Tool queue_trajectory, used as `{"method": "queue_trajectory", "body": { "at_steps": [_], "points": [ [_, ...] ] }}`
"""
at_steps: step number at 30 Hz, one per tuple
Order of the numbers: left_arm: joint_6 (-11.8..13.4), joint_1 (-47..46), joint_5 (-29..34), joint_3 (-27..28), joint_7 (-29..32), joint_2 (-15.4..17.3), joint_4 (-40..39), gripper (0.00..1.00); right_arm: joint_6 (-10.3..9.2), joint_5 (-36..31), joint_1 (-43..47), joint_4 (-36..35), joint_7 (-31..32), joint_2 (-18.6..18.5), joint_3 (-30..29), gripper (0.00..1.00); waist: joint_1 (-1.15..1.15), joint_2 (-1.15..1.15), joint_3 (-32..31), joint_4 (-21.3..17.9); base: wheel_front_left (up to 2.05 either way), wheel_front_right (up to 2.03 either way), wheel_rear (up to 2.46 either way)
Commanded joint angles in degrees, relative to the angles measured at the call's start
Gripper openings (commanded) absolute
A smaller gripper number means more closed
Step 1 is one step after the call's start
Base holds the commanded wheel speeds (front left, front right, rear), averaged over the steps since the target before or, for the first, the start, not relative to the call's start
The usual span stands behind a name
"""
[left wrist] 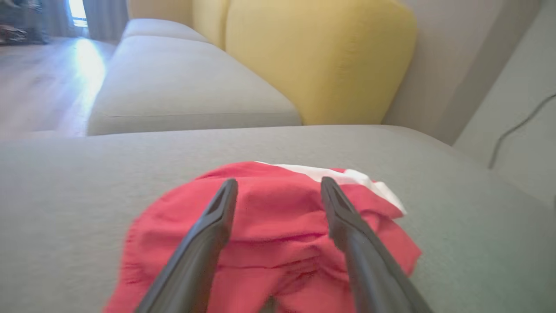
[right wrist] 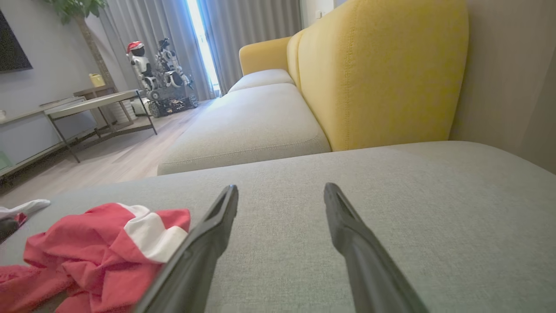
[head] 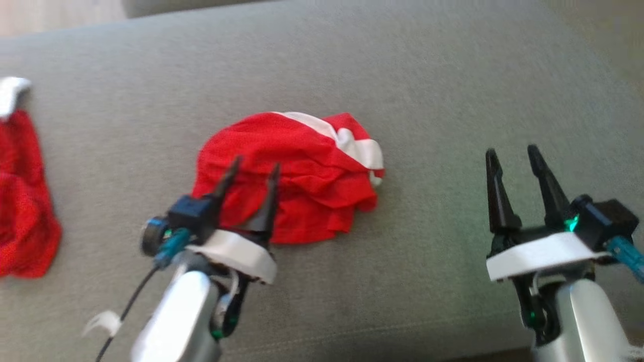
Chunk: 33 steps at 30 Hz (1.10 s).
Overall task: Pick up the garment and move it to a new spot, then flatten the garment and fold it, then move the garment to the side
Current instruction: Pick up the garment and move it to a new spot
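Both claws gape — left claw [head: 255, 164] over the garment [head: 312, 166] (right claw [head: 511, 151] well aside).

garment [head: 297, 176] on cushion [head: 432, 90], centre

Right end effector [right wrist: 281, 187], fingers [right wrist: 208, 243] spread, over cushion [right wrist: 434, 208]; red garment [right wrist: 87, 256] nearby.

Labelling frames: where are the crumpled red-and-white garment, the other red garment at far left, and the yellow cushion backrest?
crumpled red-and-white garment [head: 312, 176]: head view, red folds.
other red garment [head: 22, 201]: head view, red body.
yellow cushion backrest [left wrist: 321, 56]: left wrist view, front face.
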Motion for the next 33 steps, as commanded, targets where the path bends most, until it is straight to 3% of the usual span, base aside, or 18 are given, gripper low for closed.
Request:
{"method": "queue_trajectory", "body": {
  "at_steps": [1,5,15,33],
  "points": [
    [0.9,-0.4,0.0,2.8,-0.7,1.4,-2.2,1.00,0.23,-0.7,-0.1,-1.7,0.4,-0.2,1.0,1.00,0.00,0.00,-2.5,2.6,0.00,0.00,0.00],
    [3.2,0.9,-0.1,6.3,-1.0,3.5,-3.4,1.00,0.23,-2.7,1.1,-2.0,1.2,-0.2,0.0,1.00,0.00,0.00,-3.8,5.0,0.00,0.00,0.00],
    [5.0,6.3,0.2,11.3,-1.2,8.7,-6.1,1.00,0.23,-4.8,3.9,-2.1,3.0,-0.2,-0.9,1.00,0.00,0.00,-7.3,7.9,0.00,0.00,0.00],
    [5.6,13.7,-0.2,10.5,-0.5,10.2,-9.9,1.00,0.23,-5.5,8.3,-3.6,5.6,-0.3,-1.0,1.00,0.00,0.00,-11.0,6.9,0.00,0.00,0.00]
  ]
}}
